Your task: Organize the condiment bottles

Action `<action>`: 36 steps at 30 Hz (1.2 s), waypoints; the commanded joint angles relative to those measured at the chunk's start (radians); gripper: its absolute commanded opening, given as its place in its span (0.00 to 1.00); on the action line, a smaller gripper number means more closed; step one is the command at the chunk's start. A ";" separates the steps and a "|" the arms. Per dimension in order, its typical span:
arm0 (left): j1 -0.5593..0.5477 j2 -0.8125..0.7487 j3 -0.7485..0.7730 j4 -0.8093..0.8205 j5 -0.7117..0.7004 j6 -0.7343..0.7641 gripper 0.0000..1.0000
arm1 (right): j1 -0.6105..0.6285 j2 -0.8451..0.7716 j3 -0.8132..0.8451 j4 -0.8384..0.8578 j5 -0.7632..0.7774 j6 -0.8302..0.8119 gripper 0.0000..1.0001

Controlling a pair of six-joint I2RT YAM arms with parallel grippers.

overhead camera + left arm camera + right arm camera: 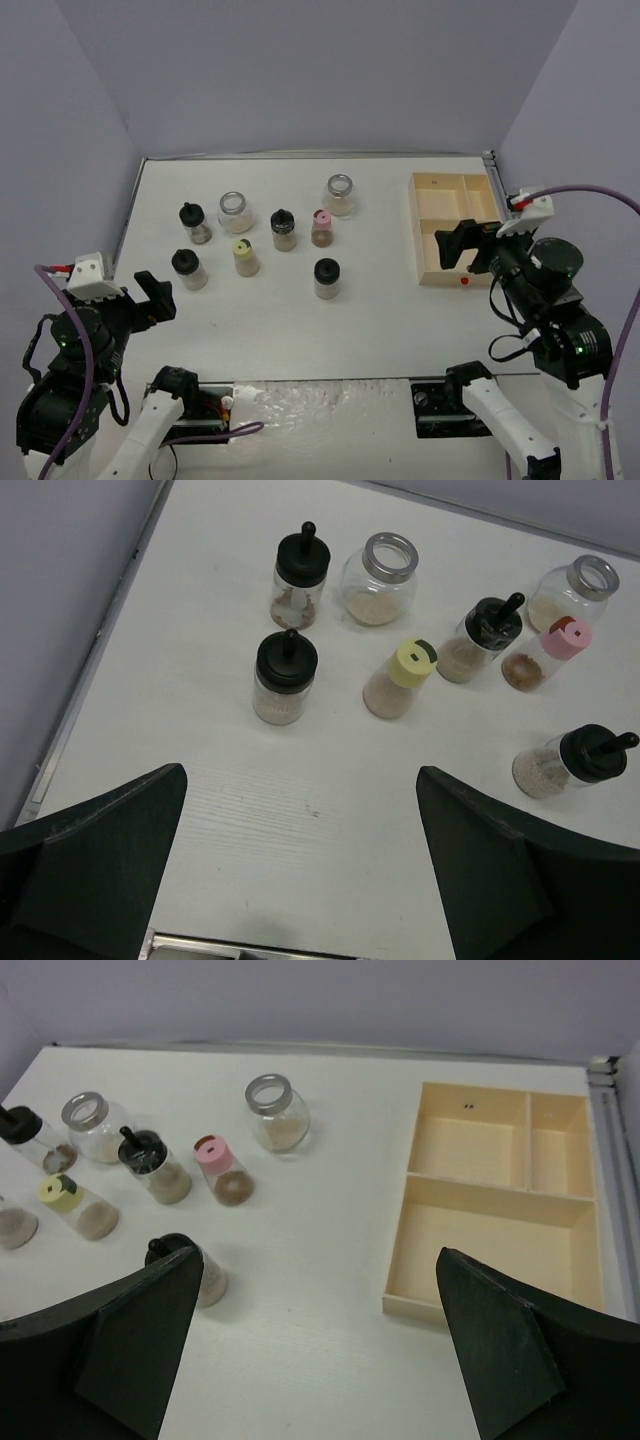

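White surface [300, 320] | eight condiment bottles [284, 232] upright, clustered left of centre | pale wooden tray [443, 192] at right | left hand [300, 772] wide open, empty | right hand [320, 1255] wide open, empty

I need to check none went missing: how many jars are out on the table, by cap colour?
Black-capped jars: 4
Pink-capped jar: 1
Yellow-capped jar: 1
Silver-rimmed jars: 2
Total: 8
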 commanded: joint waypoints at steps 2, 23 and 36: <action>-0.005 0.091 -0.017 0.100 0.079 0.019 0.97 | -0.002 0.183 0.015 0.092 -0.126 0.027 1.00; -0.003 -0.042 -0.291 0.330 0.031 0.037 0.97 | 0.302 0.870 0.044 0.511 -0.155 -0.186 0.98; 0.002 0.002 -0.289 0.319 0.012 0.048 0.97 | 0.309 1.218 0.243 0.568 -0.269 -0.398 0.92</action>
